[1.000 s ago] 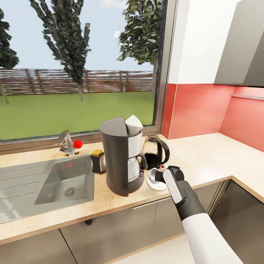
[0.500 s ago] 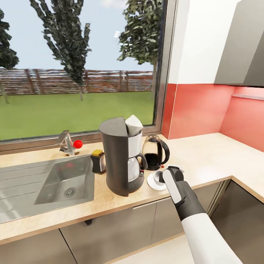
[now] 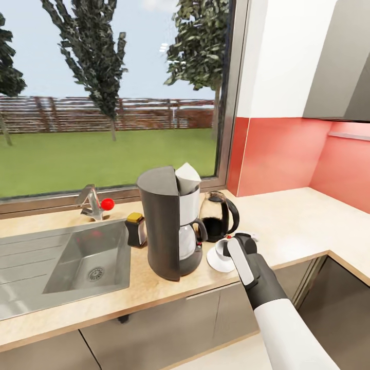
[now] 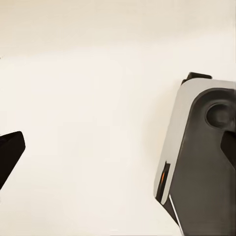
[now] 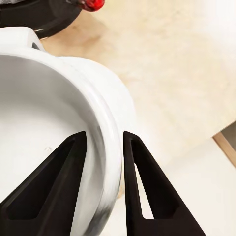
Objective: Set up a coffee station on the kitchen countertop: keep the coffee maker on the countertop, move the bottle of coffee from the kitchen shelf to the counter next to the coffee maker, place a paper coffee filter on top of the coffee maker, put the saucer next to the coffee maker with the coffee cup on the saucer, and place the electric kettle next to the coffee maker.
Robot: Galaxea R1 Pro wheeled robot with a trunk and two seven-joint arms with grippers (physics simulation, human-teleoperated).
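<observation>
The tall dark grey coffee maker [image 3: 167, 226] stands on the beige countertop [image 3: 288, 226], with the white paper coffee filter [image 3: 187, 177] on its top. To its left is the bottle of coffee [image 3: 135, 230], and the electric kettle [image 3: 219, 215] stands behind it to the right. In front of the kettle lies the white saucer [image 3: 215, 262], with the coffee cup [image 3: 221, 248] over it. My right gripper [image 3: 231, 245] is shut on the cup's rim [image 5: 110, 147], one finger inside and one outside. I cannot tell whether the cup rests on the saucer. My left gripper [image 4: 118, 152] hangs open over pale floor.
A steel sink [image 3: 87, 257] with a tap [image 3: 92, 203] and a red knob lies left of the coffee maker. A large window and red wall back the counter. The kettle's black base [image 5: 34, 19] and red switch [image 5: 91, 4] are close to the cup.
The whole head picture has shifted a little, so the camera moved. My right gripper has closed on the cup above the saucer, drawing the cup a little to the right.
</observation>
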